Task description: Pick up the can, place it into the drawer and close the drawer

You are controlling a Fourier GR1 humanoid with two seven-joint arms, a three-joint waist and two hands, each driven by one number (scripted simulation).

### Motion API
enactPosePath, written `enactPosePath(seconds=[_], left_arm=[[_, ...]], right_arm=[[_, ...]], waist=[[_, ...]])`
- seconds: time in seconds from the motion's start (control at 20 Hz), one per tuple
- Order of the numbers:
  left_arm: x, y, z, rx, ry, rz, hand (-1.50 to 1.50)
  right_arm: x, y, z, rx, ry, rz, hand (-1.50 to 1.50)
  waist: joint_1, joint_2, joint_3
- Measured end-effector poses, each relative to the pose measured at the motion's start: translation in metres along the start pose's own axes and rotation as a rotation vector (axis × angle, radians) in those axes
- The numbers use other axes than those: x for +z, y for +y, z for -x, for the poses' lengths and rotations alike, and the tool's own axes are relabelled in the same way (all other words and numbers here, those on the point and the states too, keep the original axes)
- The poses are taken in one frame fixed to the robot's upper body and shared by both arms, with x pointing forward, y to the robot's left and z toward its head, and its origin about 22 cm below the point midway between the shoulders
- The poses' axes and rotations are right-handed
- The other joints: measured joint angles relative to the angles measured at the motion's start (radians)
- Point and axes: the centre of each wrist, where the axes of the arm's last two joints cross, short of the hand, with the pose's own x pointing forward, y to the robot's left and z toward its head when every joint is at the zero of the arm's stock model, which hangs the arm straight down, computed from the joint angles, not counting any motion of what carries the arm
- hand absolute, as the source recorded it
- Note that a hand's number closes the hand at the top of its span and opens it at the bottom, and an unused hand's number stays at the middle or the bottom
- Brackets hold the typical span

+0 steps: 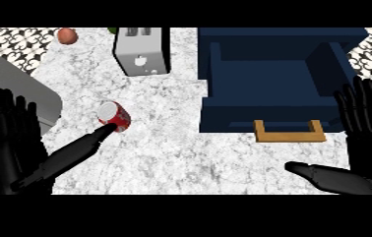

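White marbled tabletop (167, 147): one red can (115, 116) at 9 o'clock, one open blue drawer (272, 83) at 2 o'clock, one toaster (142, 50). Left robot hand (20, 133) and right robot hand (357, 108) spread wide, holding nothing.

Counter (167, 147) looks like polished speckled marble, toaster (142, 51) brushed metal, drawer (272, 91) matte navy with a wood-looking handle (288, 133).

open counter (181, 147) between can (116, 116) and drawer (272, 91), toaster (142, 51) standing behind
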Motion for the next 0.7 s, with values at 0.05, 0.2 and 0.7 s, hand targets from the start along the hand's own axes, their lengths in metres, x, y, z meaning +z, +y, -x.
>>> enactPosePath(seconds=[0.05,0.2,0.7], left_arm=[[-0.001,-0.002,0.005,-0.002,0.005,0.001,-1.50],[-0.003,-0.012,0.006,0.005,0.026,0.004,-1.50],[-0.013,-0.041,0.051,-0.024,0.098,0.003,-1.50]], right_arm=[[0.000,0.001,0.001,0.000,0.000,0.001,-1.50],[0.005,-0.003,-0.002,0.000,-0.003,0.006,-1.50],[0.011,-0.015,-0.002,0.012,-0.012,0.012,-1.50]], waist=[[0.000,0.000,0.000],[-0.001,0.000,0.000],[-0.003,0.000,-0.001]])
